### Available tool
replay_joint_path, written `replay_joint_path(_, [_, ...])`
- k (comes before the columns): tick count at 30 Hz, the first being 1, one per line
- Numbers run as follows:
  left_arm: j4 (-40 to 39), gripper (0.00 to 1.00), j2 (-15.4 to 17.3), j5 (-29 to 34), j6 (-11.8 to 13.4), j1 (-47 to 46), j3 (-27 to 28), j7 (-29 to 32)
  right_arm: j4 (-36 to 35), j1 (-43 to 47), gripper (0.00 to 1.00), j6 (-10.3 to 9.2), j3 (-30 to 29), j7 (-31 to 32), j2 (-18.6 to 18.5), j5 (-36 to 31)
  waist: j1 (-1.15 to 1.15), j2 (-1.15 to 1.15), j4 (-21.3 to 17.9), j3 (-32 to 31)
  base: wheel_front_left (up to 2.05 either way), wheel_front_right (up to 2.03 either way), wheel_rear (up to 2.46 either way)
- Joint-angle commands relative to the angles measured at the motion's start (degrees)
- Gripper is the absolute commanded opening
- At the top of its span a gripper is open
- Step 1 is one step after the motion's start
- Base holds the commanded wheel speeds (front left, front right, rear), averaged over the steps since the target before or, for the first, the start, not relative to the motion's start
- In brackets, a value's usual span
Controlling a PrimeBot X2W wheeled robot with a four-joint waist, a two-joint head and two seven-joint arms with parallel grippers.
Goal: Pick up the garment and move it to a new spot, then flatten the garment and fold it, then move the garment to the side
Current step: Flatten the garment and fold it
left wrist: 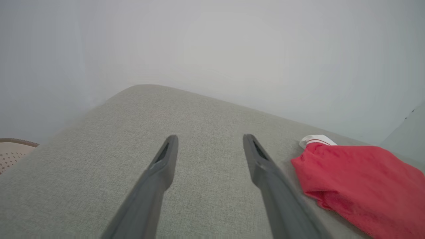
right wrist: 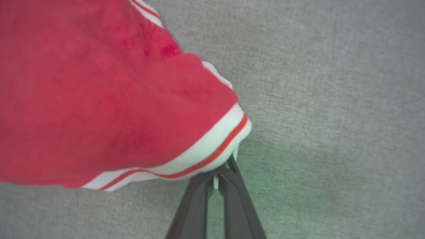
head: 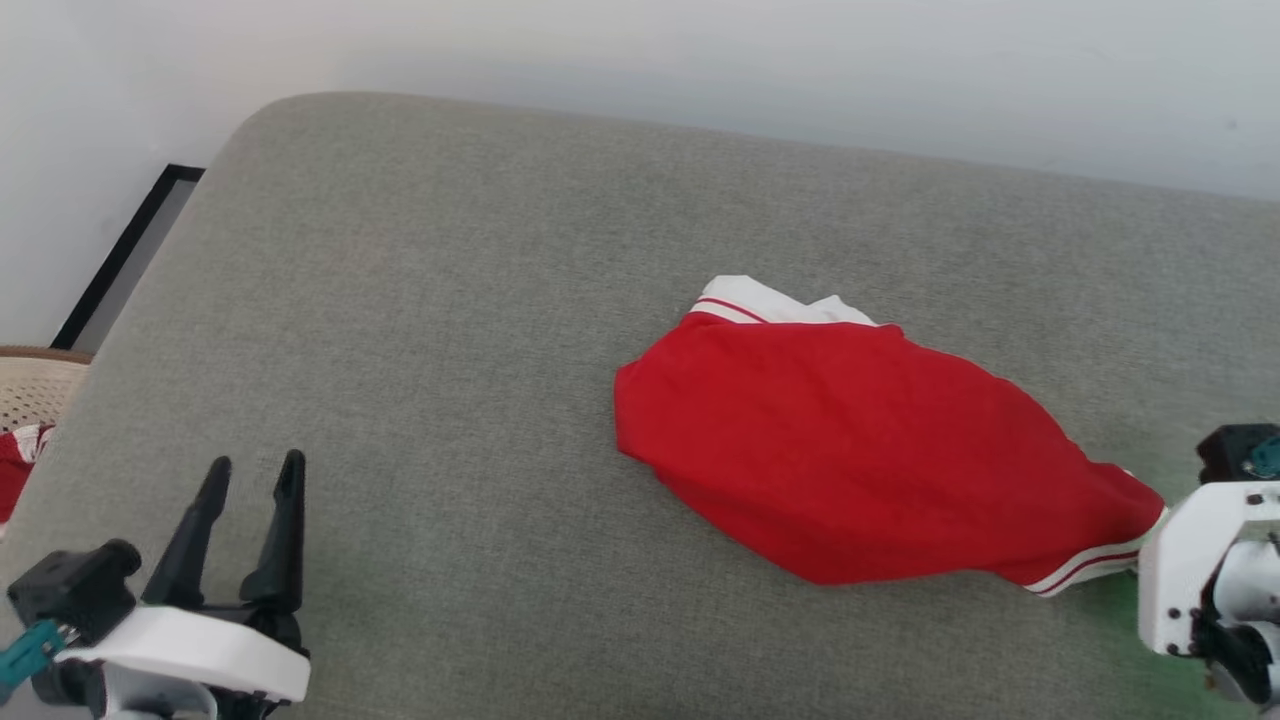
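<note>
Garment (head: 860,450) lies bunched in a red heap right of centre on the grey cushion (head: 450,300) in your head view, with a white sleeve end poking out at its far edge and a red-and-white striped trim along its near right corner. That corner meets the white wrist (head: 1190,560) of your right arm at the lower right. Your left gripper (head: 255,462) sits at the lower left, well apart from the cloth, fingers spread and holding nothing. A beige perforated basket (head: 35,385) with a scrap of red cloth (head: 15,465) shows at the left edge, off the cushion.

In your left wrist view, the two dark fingers (left wrist: 166,166) stand wide apart over bare cushion. The garment lies off to their right, near the right finger but not touching it.

In your right wrist view, your right gripper (right wrist: 223,172) is clamped shut on the white striped trim at the garment's corner. A sliver of white cloth shows pinched between the fingertips. The rest of the red cloth spreads up and to the left across the cushion, which has a faint green tint beside the fingers.
</note>
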Motion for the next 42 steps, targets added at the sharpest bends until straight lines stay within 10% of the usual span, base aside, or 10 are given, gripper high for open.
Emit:
replay_joint_path(1, [0.20,1.00,0.27,-0.42,-0.36,-1.09,-0.30,0.40,0.87,-0.88,0.66,-0.10,0.22,-0.54,0.39,-0.36,0.00,0.00,0.15,0.05,0.00,0.00,0.00])
replay_joint_path(2, [0.26,1.00,0.42,-0.51,-0.56,-1.56,-0.50,0.92,1.99,-1.36,1.00,-0.11,-0.21,-1.01,1.09,-0.31,0.00,0.00,0.13,0.07,0.00,0.00,0.00])
replay_joint_path(22, [-2.07,1.00,7.73,-8.81,-3.11,-20.25,-7.40,28.55,-14.31,-1.77,1.00,-0.08,-1.04,-11.94,7.80,-0.78,0.00,0.00,-12.36,1.31,0.00,0.00,0.00])
replay_joint_path(42, [18.82,1.00,9.20,-7.27,1.32,-36.68,-20.17,60.81,-19.67,-0.32,1.00,-0.06,5.01,-47.10,15.54,-1.66,0.00,0.00,-27.85,5.42,0.00,0.00,0.00])
